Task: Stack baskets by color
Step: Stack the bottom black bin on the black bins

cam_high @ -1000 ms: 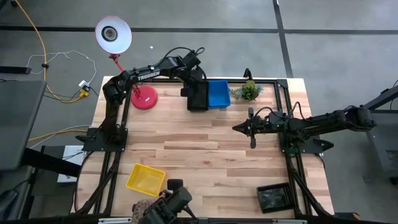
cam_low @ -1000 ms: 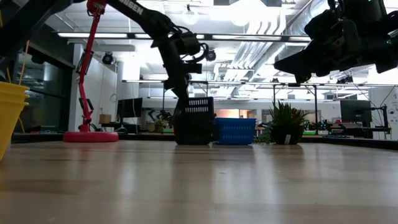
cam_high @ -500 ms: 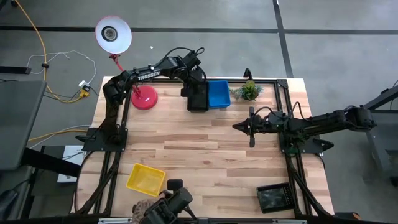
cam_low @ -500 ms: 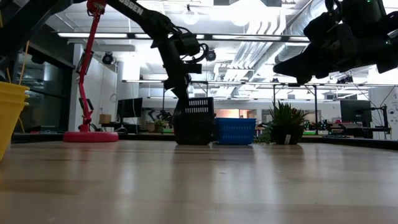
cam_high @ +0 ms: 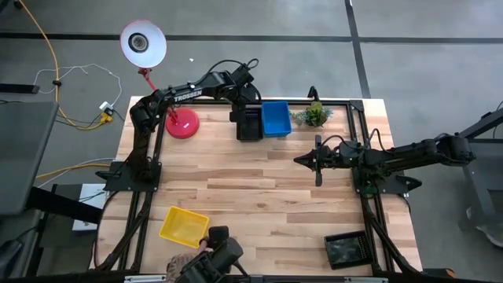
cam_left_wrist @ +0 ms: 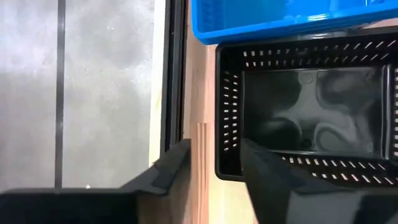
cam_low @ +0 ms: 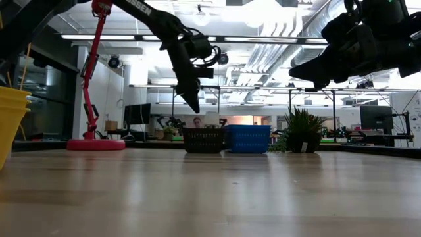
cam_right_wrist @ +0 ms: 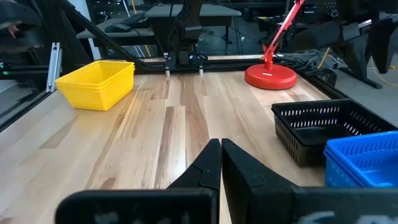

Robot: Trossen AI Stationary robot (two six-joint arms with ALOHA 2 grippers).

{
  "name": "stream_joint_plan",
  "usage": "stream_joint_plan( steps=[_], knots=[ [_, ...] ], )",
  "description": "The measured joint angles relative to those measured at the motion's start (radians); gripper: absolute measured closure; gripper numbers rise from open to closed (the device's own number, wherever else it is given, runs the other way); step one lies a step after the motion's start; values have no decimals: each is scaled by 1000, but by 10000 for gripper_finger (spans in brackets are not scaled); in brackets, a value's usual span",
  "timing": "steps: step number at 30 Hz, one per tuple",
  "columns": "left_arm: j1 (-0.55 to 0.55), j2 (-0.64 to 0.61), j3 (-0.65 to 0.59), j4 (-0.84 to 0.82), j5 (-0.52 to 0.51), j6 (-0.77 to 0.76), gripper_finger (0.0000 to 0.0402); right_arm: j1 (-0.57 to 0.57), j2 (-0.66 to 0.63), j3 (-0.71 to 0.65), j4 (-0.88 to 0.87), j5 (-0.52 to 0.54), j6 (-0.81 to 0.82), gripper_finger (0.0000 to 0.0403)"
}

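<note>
Release shows at the bench's (cam_high: pixel 236 196) far edge: the black basket (cam_high: pixel 250 127), tipped up on end a second ago, now lies flat, touching the blue basket (cam_high: pixel 276 119) on its right. Left end effector (cam_low: pixel 195 105) hangs just above it, fingers parted, holding nothing. "TROSSEN" reads along that arm. Right end effector (cam_high: pixel 317 181) hovers mid-bench, closed and empty.

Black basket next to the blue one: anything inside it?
The black basket beside the blue basket looks empty; its glossy floor shows. The left gripper covers part of the left edge, fingers open.
</note>
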Motion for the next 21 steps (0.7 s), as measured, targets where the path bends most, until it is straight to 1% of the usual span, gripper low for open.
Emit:
stream_joint_plan(
  steps=[3, 6, 11, 13, 17, 21],
  knots=[
    [-7, -3, 7, -4, -6, -5, 245, 0, 0, 0, 0, 0, -11, 402],
    [-8, -3, 55, -37, -5, -50, 223, 0, 0, 0, 0, 0, -25, 402],
    [-12, -7, 131, -48, 6, -199, 214, -1, 0, 0, 2, 0, -35, 402],
    [-15, -28, 141, -35, 17, -262, 214, -1, 0, 0, 9, 0, -45, 402],
    [-36, -75, 142, -14, 95, -361, 213, -1, 0, 0, 24, 0, -52, 402],
    [-59, -125, 131, 22, 240, -441, 213, -1, 0, 0, 24, 0, -52, 402]
  ],
)
